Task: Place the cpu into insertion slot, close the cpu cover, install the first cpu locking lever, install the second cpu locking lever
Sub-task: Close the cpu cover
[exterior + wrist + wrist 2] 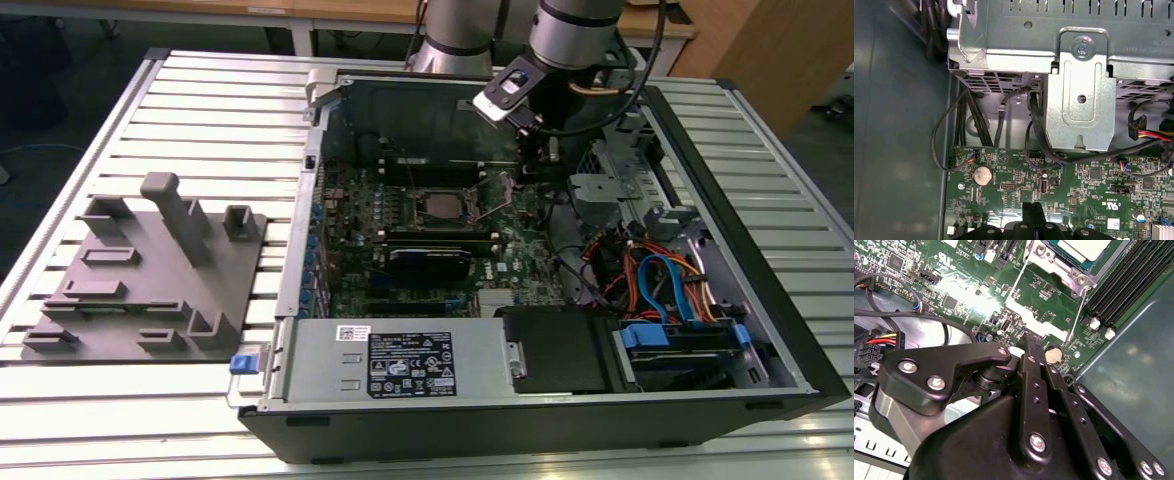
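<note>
The cpu (439,206) lies in the insertion slot in the middle of the motherboard; its silvery top (1085,247) also shows in the second wrist view. A silvery cpu cover (1060,266) stands open on the gripper's side of the chip. Two thin wire levers run beside the socket, one of them (1077,315) slanting toward my fingers. My gripper (1029,346) hangs inside the case to the exterior view's right of the socket (545,155). It is shut with nothing in it. Its tip (1034,207) hovers over the board near a coin battery (982,175).
Long black memory slots (1126,285) flank the socket. A metal drive cage (1081,100) and loose cables (654,280) crowd the case's right side in the exterior view. A grey fixture plate (147,280) sits on the table left of the case.
</note>
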Controlling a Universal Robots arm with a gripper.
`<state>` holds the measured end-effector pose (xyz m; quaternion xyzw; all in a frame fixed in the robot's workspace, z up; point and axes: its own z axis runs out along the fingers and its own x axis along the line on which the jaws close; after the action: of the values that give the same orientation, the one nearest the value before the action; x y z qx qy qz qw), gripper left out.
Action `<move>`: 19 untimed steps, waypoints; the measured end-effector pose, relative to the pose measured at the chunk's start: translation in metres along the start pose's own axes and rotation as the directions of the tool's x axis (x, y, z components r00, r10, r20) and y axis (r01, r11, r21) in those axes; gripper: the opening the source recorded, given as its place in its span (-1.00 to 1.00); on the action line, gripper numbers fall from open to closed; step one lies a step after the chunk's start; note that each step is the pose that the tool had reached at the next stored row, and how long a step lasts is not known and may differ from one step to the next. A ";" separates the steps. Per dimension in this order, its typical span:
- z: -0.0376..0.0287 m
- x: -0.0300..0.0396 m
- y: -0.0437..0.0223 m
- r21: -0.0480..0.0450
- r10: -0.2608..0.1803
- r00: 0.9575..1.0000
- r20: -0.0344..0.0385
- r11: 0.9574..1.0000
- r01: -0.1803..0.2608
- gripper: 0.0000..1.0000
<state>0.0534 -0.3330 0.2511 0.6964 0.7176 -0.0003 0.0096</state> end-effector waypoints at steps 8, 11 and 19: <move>0.0029 0.0001 0.0006 0.000 0.022 1.000 0.002 1.000 -0.022 -0.80; 0.0043 0.0001 0.0007 0.000 0.032 0.999 0.002 0.999 -0.032 -0.80; 0.0090 0.0001 0.0008 0.001 0.042 0.999 0.003 0.999 -0.042 -0.80</move>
<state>0.0543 -0.3330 0.2421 0.7113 0.7028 -0.0013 0.0103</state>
